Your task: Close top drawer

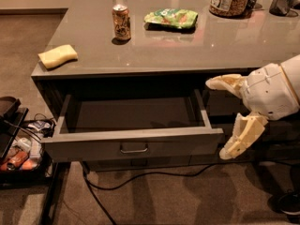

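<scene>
Cream-coloured two-finger gripper (218, 119) hangs just beside the right front corner of the wide grey-brown top drawer (133, 144), fingers spread wide, holding nothing. Drawer stands pulled out. Above it, on the grey countertop (211, 46): orange drink can (121, 22), yellow sponge (57, 56).

Dim warm light from overhead, pale glare streaks on the glossy countertop (243, 41), small shadow pooling beside the soda can (121, 22), top drawer (93, 149) interior deep in shade, cream gripper (218, 118) just right of the drawer catching light, jaws spread wide, murky floor (154, 198).
</scene>
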Available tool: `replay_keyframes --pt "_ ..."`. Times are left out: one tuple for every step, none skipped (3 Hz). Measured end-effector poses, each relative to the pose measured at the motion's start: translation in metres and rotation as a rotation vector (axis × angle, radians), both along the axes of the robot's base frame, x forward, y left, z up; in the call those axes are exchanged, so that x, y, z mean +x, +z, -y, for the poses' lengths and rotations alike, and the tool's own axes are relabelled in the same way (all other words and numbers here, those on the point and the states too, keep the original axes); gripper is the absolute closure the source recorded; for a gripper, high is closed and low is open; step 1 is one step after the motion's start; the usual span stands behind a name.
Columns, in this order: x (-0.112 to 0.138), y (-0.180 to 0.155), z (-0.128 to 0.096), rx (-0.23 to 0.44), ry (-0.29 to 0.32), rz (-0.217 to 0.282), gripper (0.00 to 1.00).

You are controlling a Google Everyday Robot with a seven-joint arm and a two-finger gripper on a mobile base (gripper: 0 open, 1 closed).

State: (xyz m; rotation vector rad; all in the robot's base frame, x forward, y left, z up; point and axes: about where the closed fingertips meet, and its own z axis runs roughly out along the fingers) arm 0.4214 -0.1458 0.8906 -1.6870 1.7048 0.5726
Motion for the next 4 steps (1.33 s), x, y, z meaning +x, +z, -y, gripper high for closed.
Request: replay_keyframes --pt "0.005 -0.013 -0.013 0.004 -0.001 0.009 0.0" --pt "0.011 -0.038 -0.042 0.013 0.02 0.015 0.0" --pt "0.033 -0.068 -0.09 0.031 0.07 0.017 0.0" --pt "0.034 -0.069 -0.092 0.032 0.072 0.017 0.0"
